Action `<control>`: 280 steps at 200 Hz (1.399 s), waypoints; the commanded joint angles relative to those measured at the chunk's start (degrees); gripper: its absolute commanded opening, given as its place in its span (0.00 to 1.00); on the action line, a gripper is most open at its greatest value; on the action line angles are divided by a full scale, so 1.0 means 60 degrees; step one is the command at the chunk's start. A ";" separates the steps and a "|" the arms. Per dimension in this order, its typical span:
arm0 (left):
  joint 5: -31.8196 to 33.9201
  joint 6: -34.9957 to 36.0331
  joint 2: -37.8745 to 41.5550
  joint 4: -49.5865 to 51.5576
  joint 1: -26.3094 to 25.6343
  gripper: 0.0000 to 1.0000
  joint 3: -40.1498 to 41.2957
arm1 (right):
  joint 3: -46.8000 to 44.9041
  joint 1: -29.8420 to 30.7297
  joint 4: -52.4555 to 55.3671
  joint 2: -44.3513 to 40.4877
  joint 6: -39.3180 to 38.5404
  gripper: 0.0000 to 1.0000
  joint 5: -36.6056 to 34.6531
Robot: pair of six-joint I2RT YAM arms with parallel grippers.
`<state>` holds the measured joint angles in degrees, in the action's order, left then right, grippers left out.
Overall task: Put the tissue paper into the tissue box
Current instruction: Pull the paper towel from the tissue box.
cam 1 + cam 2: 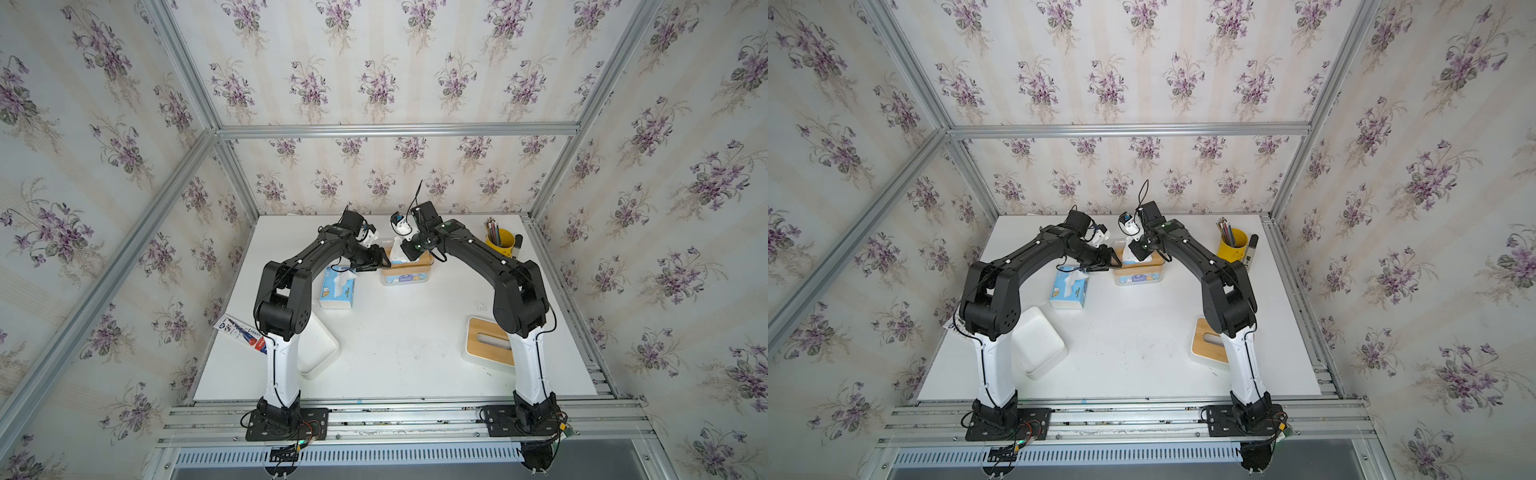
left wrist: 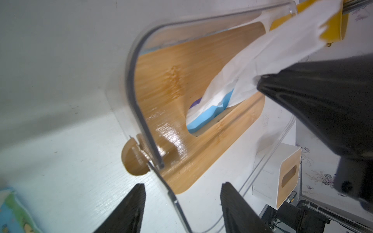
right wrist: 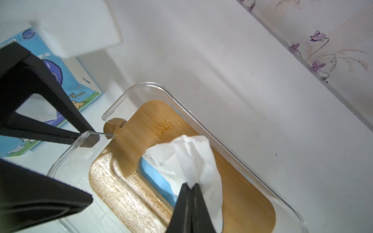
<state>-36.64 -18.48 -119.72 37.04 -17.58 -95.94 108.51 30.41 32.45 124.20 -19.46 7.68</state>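
A blue tissue pack (image 3: 155, 181) is lodged in the clear tissue box (image 1: 405, 277). Its top sheet (image 3: 187, 153), rising through the bamboo lid (image 3: 141, 121), is pinched by the right gripper (image 3: 190, 184). The left gripper (image 2: 182, 185) is spread astride the box's rim.

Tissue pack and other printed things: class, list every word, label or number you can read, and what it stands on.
Nothing reads clearly.
Blue tissue pack: lettering blurred.
Red-and-blue printed packet: too small.
Marker by the yellow cup: label too small.
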 commanded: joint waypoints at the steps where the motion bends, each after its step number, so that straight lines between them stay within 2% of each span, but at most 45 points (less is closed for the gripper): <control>1: -0.0095 0.0092 0.0017 -0.0066 0.0010 0.64 0.0007 | 0.0277 -0.0002 0.0207 0.0039 0.0063 0.00 -0.0548; 55: -0.0103 0.0083 0.0003 -0.0036 0.0003 0.64 -0.0006 | 0.0892 -0.0003 0.0455 0.0381 -0.0112 0.02 -0.1402; 61: -0.0102 0.0091 0.0002 -0.0044 0.0005 0.64 -0.0002 | 0.0998 0.0358 0.0538 0.0451 -0.0126 0.03 -0.1507; 93: -0.0115 0.0077 0.0017 -0.0046 0.0005 0.64 -0.0021 | 0.1354 0.0366 0.0863 0.0564 -0.0100 0.13 -0.2061; 115: -0.0107 0.0077 0.0034 -0.0049 0.0001 0.64 -0.0039 | 0.1274 0.0364 0.1064 0.0293 0.0116 0.20 -0.1708; 156: -0.0147 0.0070 0.0055 -0.0036 0.0005 0.64 -0.0094 | -0.0550 0.0392 0.0004 -0.0776 0.0787 0.38 -0.1038; 189: -0.0144 0.0106 0.0030 -0.0033 0.0019 0.64 -0.0094 | -0.0976 0.0394 -0.0397 -0.0783 0.1154 0.49 -0.0701; 242: -0.0198 0.0052 -0.0009 -0.0097 0.0011 0.64 -0.0064 | -0.1113 0.0421 -0.1113 -0.0407 0.1717 0.54 -0.1442; 280: -0.0209 0.0074 0.0038 -0.0093 0.0021 0.64 -0.0028 | -0.1403 0.0497 -0.1403 -0.0359 0.1732 0.55 -0.2623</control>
<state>-37.39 -18.48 -119.72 37.01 -17.50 -96.12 101.08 33.06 26.41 122.21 -10.02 -2.22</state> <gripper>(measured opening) 0.642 0.546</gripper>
